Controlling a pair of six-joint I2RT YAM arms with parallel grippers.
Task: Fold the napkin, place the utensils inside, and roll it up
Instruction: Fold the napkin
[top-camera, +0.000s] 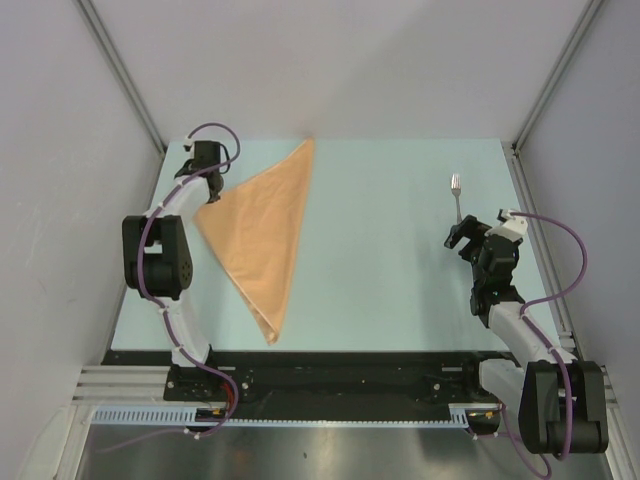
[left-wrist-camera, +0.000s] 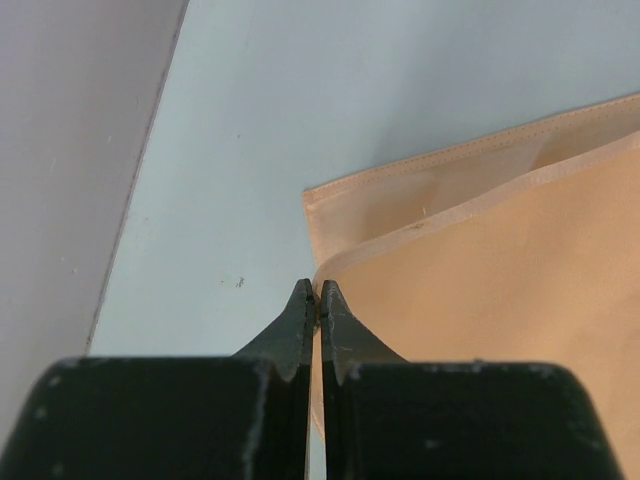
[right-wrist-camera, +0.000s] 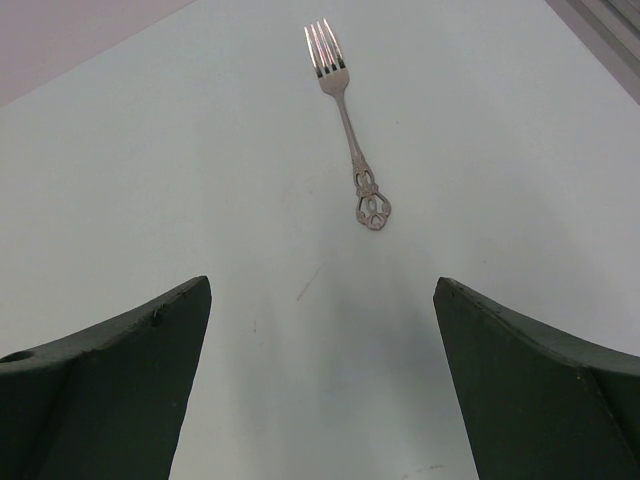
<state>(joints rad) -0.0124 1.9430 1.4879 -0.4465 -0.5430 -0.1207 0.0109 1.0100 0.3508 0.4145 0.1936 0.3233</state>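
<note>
The peach-orange napkin (top-camera: 262, 235) lies folded into a long triangle on the left half of the table, one point toward the far edge and one toward the near edge. My left gripper (top-camera: 213, 190) is at its left corner. In the left wrist view the napkin (left-wrist-camera: 500, 270) shows two layers, and my left gripper (left-wrist-camera: 318, 287) is shut on the corner of the upper layer, which lifts slightly off the lower one. The silver fork (top-camera: 456, 197) lies on the right side, tines pointing away. My right gripper (top-camera: 462, 238) hovers open just short of the handle. The fork (right-wrist-camera: 345, 115) lies ahead of the right gripper (right-wrist-camera: 322, 282), apart from both fingers.
The pale blue-green table (top-camera: 390, 260) is closed in by grey walls on the left, right and back, with metal frame posts (top-camera: 120, 70) at the corners. A black rail (top-camera: 340, 375) runs along the near edge between the arm bases.
</note>
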